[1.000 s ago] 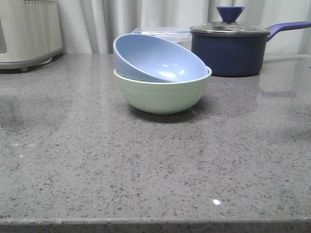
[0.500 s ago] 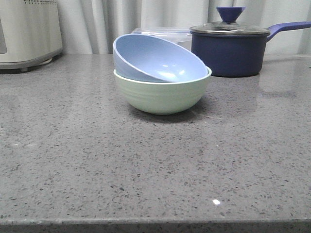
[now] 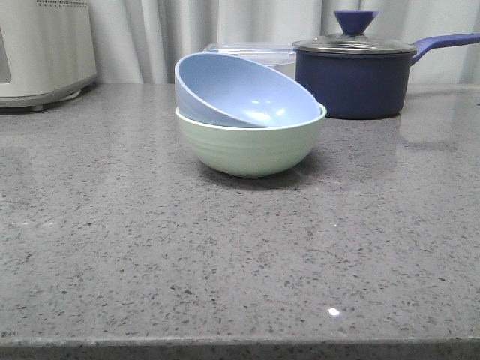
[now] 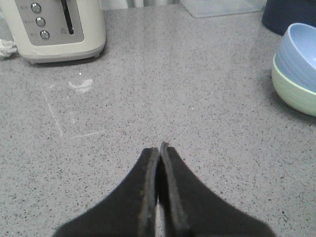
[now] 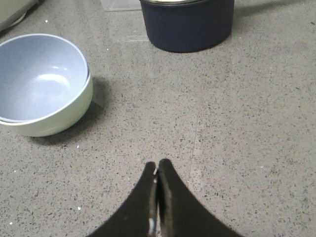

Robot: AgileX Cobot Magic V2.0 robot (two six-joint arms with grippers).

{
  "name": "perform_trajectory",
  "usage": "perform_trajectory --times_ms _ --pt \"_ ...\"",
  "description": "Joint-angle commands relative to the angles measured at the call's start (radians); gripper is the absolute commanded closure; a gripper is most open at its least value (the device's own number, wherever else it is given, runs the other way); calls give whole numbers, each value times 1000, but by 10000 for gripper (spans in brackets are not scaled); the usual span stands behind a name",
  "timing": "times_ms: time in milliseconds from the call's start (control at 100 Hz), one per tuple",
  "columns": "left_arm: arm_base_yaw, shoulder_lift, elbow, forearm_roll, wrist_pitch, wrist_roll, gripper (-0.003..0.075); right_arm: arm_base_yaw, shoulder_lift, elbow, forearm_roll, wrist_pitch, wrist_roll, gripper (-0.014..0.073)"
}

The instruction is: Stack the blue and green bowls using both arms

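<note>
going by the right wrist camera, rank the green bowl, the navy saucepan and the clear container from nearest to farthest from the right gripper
1. green bowl, off to one side of the shut right gripper, blue bowl nested inside.
2. navy saucepan, ahead, farther.
3. clear container, beyond, barely in view.

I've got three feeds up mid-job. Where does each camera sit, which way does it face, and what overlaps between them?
Front view: low, facing forward over the table; blue bowl tilted in green bowl, saucepan behind. No arm shows.
Left wrist view: above the shut left tool; toaster ahead, bowls at one edge.
Right wrist view: above the shut right tool; bowls and saucepan ahead.
Shared: all three see the nested bowls.
</note>
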Motion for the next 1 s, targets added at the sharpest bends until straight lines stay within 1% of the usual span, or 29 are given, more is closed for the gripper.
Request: perform_trajectory --times_ms 0,810,860,990 --pt "2 1 -26 -6 -86 -8 741 -5 4 -23 -12 -74 -7 636" --pt "2 1 -26 -6 -86 -8 741 -5 4 -23 -12 -74 -7 636" --pt "2 1 -25 14 -86 -8 741 -5 4 -23 -12 -74 -7 636" --pt "4 0 6 16 -159 -8 741 -5 4 -23 -12 -74 -7 636"
